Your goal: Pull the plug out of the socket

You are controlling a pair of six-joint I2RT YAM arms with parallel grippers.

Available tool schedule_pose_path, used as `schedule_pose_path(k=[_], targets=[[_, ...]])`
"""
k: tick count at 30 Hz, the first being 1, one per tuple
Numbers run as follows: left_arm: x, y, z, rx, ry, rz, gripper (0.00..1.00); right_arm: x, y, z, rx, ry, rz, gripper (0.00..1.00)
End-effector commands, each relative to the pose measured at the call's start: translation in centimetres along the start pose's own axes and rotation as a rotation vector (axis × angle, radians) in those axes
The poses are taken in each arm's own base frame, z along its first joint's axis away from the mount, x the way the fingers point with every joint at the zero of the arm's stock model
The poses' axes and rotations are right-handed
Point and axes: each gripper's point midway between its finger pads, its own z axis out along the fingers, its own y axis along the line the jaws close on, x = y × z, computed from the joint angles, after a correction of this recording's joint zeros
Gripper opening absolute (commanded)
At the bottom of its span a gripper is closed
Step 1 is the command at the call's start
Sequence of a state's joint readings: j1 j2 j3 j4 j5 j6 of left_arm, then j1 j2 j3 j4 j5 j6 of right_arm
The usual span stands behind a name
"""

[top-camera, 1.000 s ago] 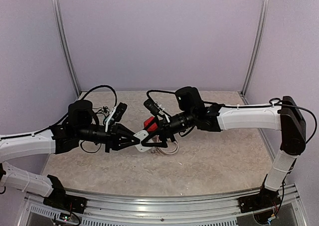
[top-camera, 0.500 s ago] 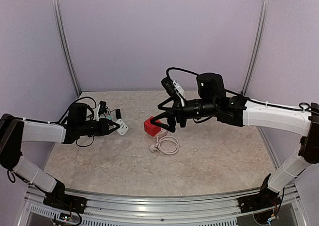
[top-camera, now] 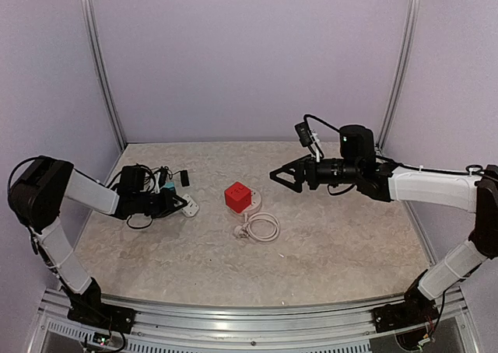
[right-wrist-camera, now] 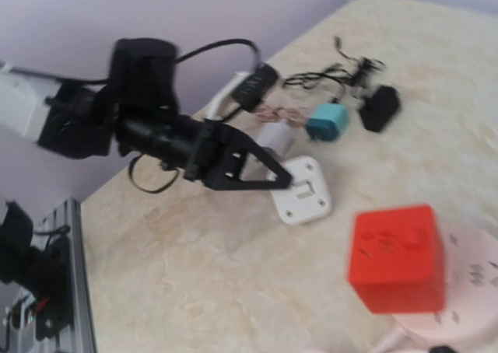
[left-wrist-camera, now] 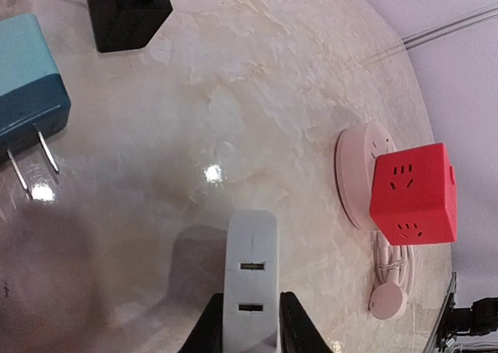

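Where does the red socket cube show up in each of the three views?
Top external: the red socket sits near the table's centre.
Left wrist: far right, mid-height.
Right wrist: lower right, slightly blurred.
Shared landmark: the white plug, left of the socket in every view.

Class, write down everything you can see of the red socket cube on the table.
The red socket cube is a small, bright red block of smooth, plastic-looking material with rounded edges. The left wrist view shows two of its faces, each with dark outlet slots, and nothing is plugged into them. It stands upright near the middle of the table. It rests on or against a pale round disc, next to a coiled white cable. Nothing grips it.
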State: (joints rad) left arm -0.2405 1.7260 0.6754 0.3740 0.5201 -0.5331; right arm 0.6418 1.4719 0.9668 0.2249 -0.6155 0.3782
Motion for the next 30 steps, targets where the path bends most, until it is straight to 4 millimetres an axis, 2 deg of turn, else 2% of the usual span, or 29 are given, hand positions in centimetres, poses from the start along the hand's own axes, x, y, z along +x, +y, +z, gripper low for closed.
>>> schedule_pose_path(k=[1,4,7,10,12,18,21,24,27,30], targets=[[0.3,2.6,0.3,-0.104,0.012,-0.037,0.33,0.2,-0.5,0.1,-0.051,-0.007,0.065,1.00],[0.2,3.1,0.0,-0.145,0.006,-0.034,0.58,0.5,-0.8,0.0,-0.033,0.003,0.046,1.00],[-0.4,2.5,-0.4,-0.146,-0.011,0.000,0.85,0.4,-1.1,-0.3,-0.004,0.005,0.016,1.00],[-1.2,0.2,-0.7,-0.151,-0.035,0.091,0.98,0.3,-1.6,-0.7,0.052,0.020,-0.022,1.00],[-1.8,-2.4,-0.8,-0.169,-0.058,0.206,0.99,0.2,-1.9,-1.1,0.093,0.021,-0.054,1.00],[-3.0,-10.8,-0.9,-0.218,-0.138,0.538,0.99,-0.3,-0.7,-2.3,0.142,0.003,-0.152,1.00],[-2.9,-12.6,0.1,-0.212,-0.110,0.618,0.99,-0.8,0.4,-3.1,0.112,-0.041,-0.184,1.00],[-2.6,-13.8,1.5,-0.196,-0.083,0.656,0.99,-2.3,2.0,-5.5,0.086,-0.180,-0.182,1.00],[-1.0,-15.2,2.7,-0.134,0.005,0.711,0.99,-2.8,2.2,-7.8,0.143,-0.260,-0.194,1.00],[0.2,-16.1,3.8,-0.073,0.072,0.741,0.99,-2.6,1.2,-8.9,0.236,-0.256,-0.191,1.00]])
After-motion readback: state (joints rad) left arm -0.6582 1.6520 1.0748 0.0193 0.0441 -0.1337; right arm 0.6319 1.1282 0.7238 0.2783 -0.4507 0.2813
